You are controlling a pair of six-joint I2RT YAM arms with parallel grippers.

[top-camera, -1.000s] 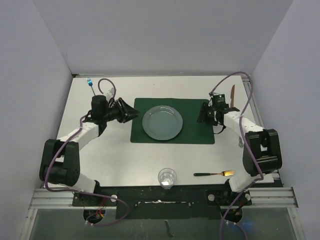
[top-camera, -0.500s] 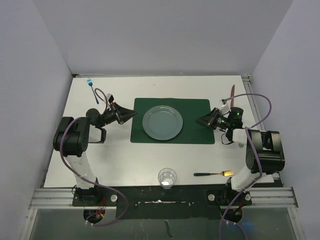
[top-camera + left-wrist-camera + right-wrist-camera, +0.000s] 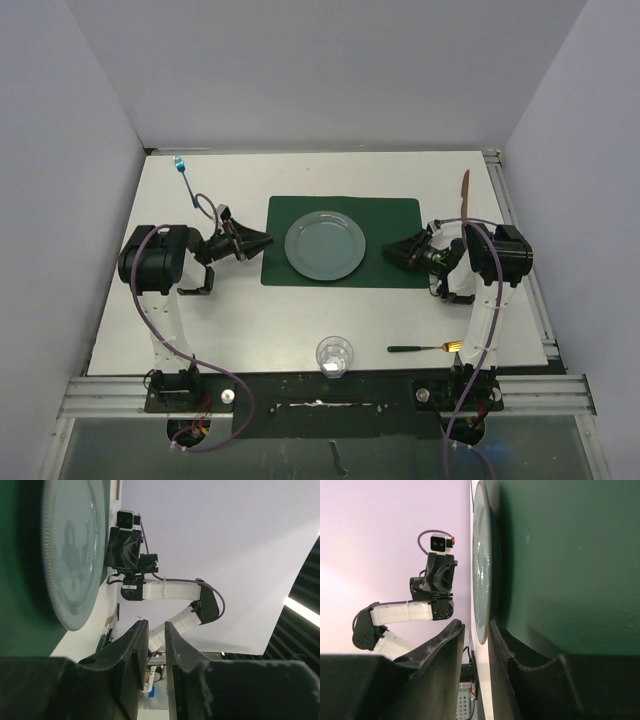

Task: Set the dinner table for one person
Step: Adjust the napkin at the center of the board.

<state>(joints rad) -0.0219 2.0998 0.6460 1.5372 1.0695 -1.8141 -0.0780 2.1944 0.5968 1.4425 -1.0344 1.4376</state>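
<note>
The dinner table [image 3: 240, 320] is a white top with aluminium rails. A dark green placemat [image 3: 400, 225] lies at its middle with a grey-blue plate [image 3: 324, 245] on it. My left gripper [image 3: 262, 240] is held above the mat's left edge, pointing at the plate, with its jaws a narrow slit apart and empty [image 3: 154, 625]. My right gripper [image 3: 392, 252] lies on the mat's right part, pointing at the plate, also nearly closed and empty [image 3: 476, 625]. The plate shows edge-on in both wrist views [image 3: 70, 555] [image 3: 481, 555].
A clear glass cup [image 3: 335, 355] stands at the near edge. A fork [image 3: 430, 348] with a dark handle lies at the near right. A brown-handled knife [image 3: 465, 188] lies at the far right, and a blue spoon [image 3: 183, 172] at the far left.
Both arms have moved their elbows forward, away from their bases. Both grippers came down a little on either side of the plate. The plate and the cutlery have not moved.
</note>
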